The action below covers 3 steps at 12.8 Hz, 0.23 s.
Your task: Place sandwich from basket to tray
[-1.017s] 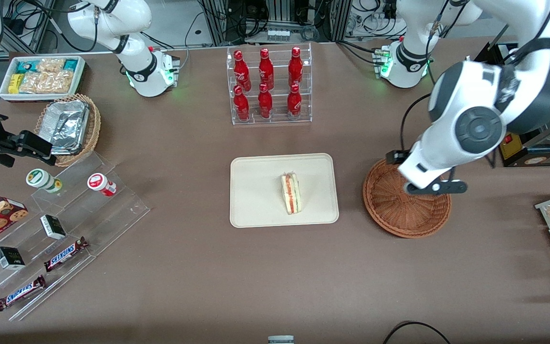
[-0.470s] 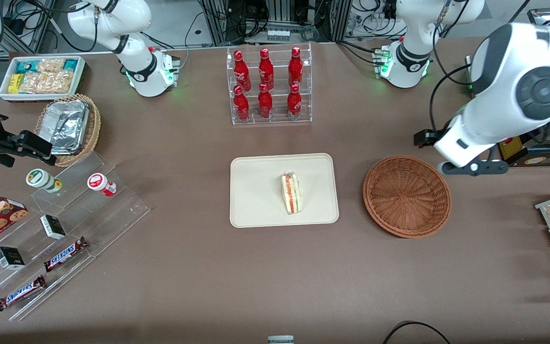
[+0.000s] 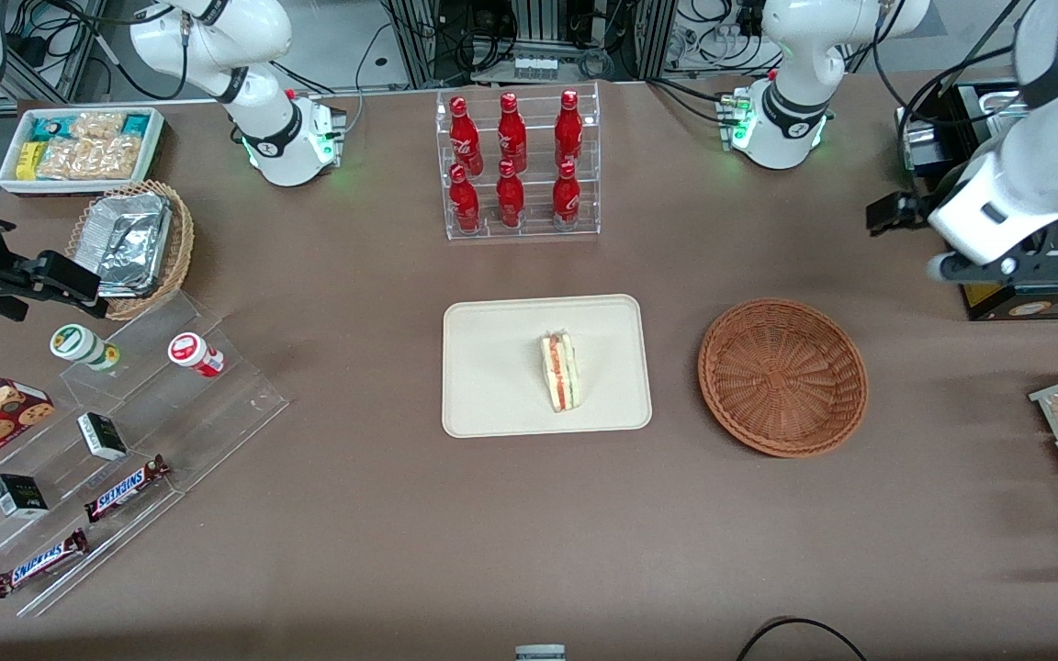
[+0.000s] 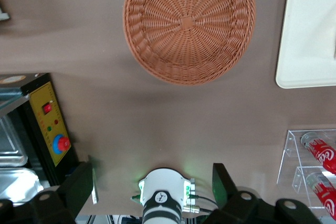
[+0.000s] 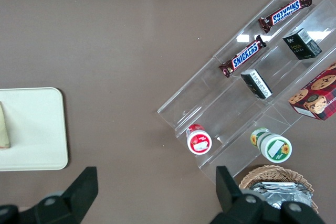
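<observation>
The sandwich [image 3: 560, 372] is already lying on the tray [image 3: 492, 367] and the basket [image 3: 782, 376] is sitting empty on the counter [image 3: 400, 514], so you are looking at the closing step of the task. The gripper [image 4: 152, 182] is hanging high near the working arm's end, its fingers [image 4: 80, 186] open and gripping nothing. I judge the next move is asking only for parking the arm away from the basket.

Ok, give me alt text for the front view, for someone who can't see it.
A sandwich lies on a cream tray at the table's middle, beside an empty brown wicker basket. The left arm's pincer hangs open, holding nothing, farther from the camera than the basket, toward the working arm's end.
</observation>
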Tool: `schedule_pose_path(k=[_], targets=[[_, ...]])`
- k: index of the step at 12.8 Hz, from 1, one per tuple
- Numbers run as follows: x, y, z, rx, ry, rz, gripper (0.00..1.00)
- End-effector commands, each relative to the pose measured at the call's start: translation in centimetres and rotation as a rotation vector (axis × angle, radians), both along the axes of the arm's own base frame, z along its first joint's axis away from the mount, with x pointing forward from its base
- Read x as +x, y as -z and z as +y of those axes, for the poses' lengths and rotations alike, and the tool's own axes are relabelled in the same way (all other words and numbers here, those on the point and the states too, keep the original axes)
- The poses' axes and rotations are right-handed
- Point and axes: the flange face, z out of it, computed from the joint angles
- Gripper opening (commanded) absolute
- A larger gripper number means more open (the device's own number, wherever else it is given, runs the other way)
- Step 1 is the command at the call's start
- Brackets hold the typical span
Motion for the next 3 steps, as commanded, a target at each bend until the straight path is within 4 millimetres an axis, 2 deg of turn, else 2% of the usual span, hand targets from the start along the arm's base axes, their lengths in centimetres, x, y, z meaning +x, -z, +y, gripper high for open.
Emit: schedule_pose_path(k=[1,3], targets=[[-0.77,-2.36,1.98,0.0,-0.018,-0.021,1.0],[-0.96,-2.91,2.85,0.008,-0.033,-0.034,1.0]])
